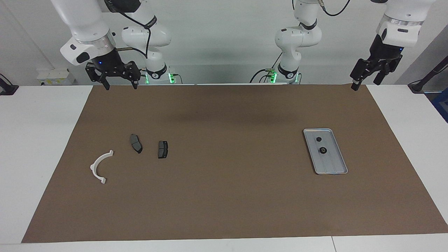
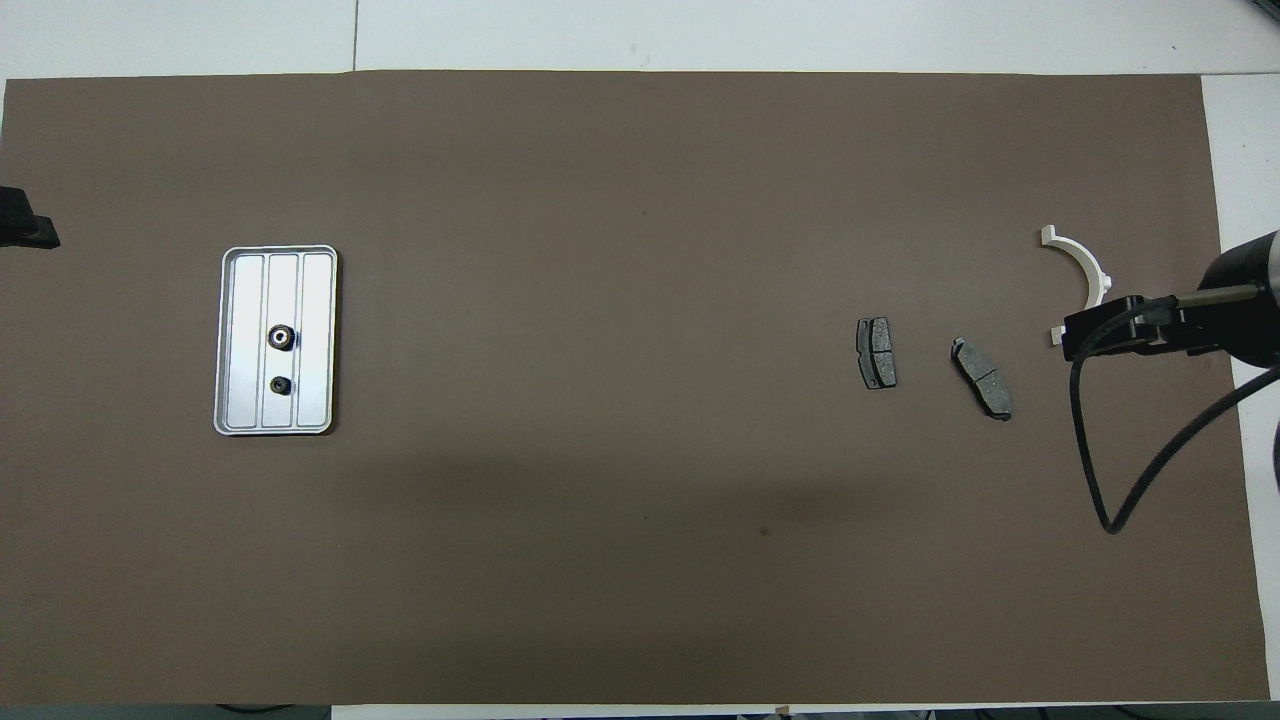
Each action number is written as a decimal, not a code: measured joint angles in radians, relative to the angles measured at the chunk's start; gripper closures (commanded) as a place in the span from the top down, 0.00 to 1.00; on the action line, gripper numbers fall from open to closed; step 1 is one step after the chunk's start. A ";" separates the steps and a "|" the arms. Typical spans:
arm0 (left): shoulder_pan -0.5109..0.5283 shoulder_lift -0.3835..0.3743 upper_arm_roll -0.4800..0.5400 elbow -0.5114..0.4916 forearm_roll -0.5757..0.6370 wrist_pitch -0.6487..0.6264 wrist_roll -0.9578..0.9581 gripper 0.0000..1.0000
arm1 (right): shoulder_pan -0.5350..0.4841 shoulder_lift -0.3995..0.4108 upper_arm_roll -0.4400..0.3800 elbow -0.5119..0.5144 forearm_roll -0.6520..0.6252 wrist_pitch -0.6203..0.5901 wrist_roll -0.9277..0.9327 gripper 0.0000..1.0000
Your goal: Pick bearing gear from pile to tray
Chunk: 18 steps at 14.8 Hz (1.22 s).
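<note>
My two bearing gears, small black round pieces, lie in the silver tray [image 1: 341, 156]: the larger bearing gear [image 1: 322, 151] sits near the tray's middle on its ribbed bottom, and the smaller bearing gear [image 1: 319, 139] lies just beside it, nearer to me, apart from it. The tray rests flat on the brown mat [image 1: 224, 196] toward my left arm's end of the table.

What is left of the pile lies well apart from the tray, toward my right arm's end. The first brake pad [image 1: 162, 149], dark grey, is the piece closest to the tray. The second brake pad [image 1: 136, 143] lies just beside it, apart from it, tilted. The white half-ring bracket [image 1: 99, 166] lies near the second pad, farther from me and farther from the tray, flat on the mat with its open side turned toward the tray.

My right gripper [image 1: 119, 84] hangs in the air over the mat at the pile's end, its fingers spread wide and holding nothing. My left gripper [image 1: 365, 83] hangs by the mat's short edge at the tray's end, its fingers also apart and empty.

I can read no brand, label or writing on the tray, the pads, the bracket or my arms.
</note>
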 measured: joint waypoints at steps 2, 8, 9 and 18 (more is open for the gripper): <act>0.000 -0.017 0.000 -0.041 0.000 -0.036 0.074 1.00 | 0.000 0.000 0.000 0.000 0.000 0.000 0.000 1.00; -0.003 -0.037 0.006 -0.084 -0.002 -0.032 0.164 1.00 | 0.000 0.000 0.000 0.000 0.000 0.000 0.000 1.00; -0.007 -0.037 0.006 -0.084 -0.002 -0.027 0.166 1.00 | 0.000 0.000 0.000 0.000 0.000 0.000 0.000 1.00; -0.024 -0.038 0.018 -0.085 -0.003 -0.011 0.172 1.00 | 0.000 0.000 0.000 0.000 0.000 0.000 0.000 1.00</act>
